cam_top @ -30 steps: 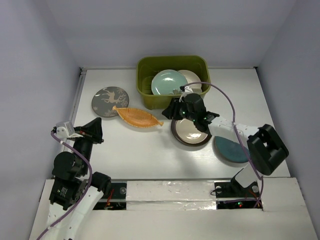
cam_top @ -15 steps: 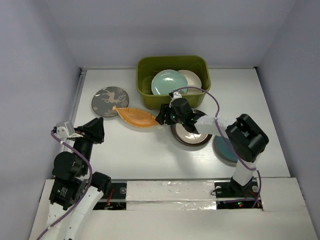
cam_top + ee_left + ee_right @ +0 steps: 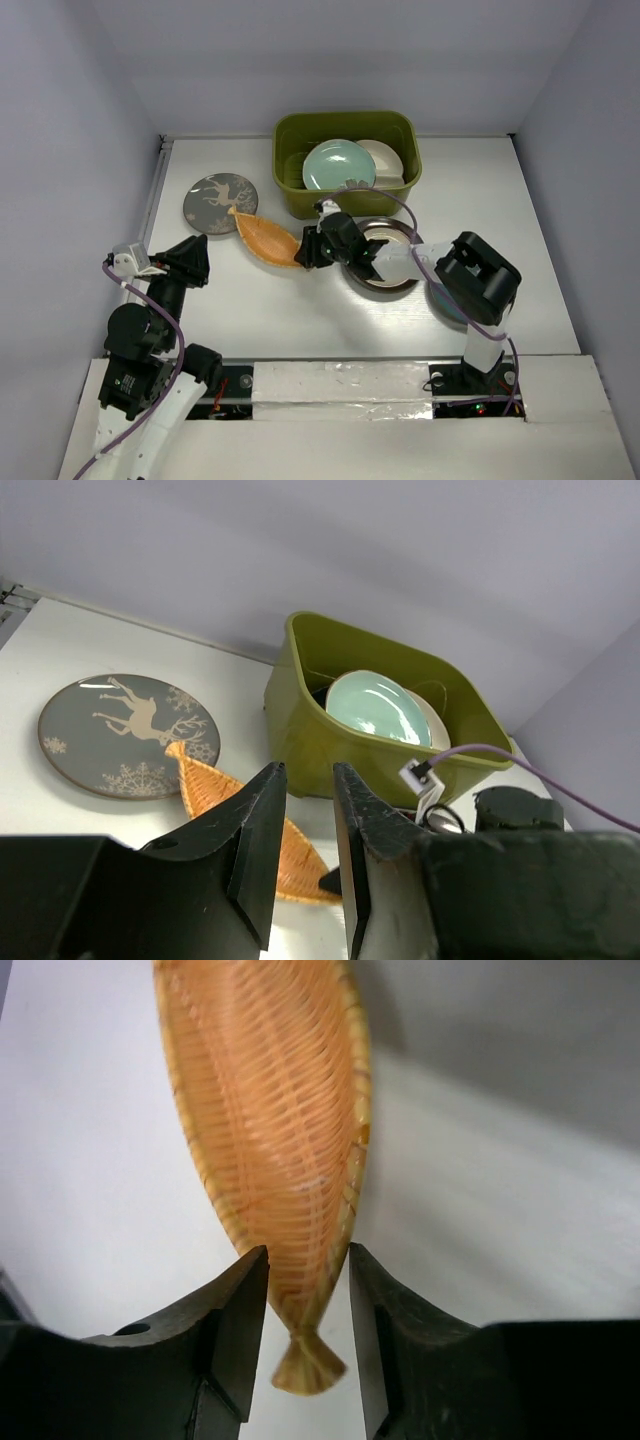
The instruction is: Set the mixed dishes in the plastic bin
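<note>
The olive-green plastic bin (image 3: 345, 118) stands at the back and holds a teal round plate (image 3: 338, 165) and a cream plate (image 3: 385, 155). The bin also shows in the left wrist view (image 3: 320, 730). The orange leaf-shaped plate (image 3: 265, 238) lies in front of the bin's left corner. My right gripper (image 3: 305, 250) is part open at its tail end (image 3: 305, 1300), not yet closed on it. The grey deer plate (image 3: 220, 203) lies on the table to the left. The brown-rimmed cream plate (image 3: 388, 265) lies partly under my right arm. My left gripper (image 3: 195, 262) hovers empty at the near left, its jaws a narrow gap apart.
A dark blue-green plate (image 3: 437, 300) lies at the right, mostly hidden under my right arm's elbow. A purple cable (image 3: 400, 205) loops over the right arm near the bin's front wall. Grey walls close in the white table on three sides.
My right gripper has moved left from above the brown-rimmed plate to the orange plate's tail. The orange plate has turned, its tail swung nearer. The left arm has not moved.
</note>
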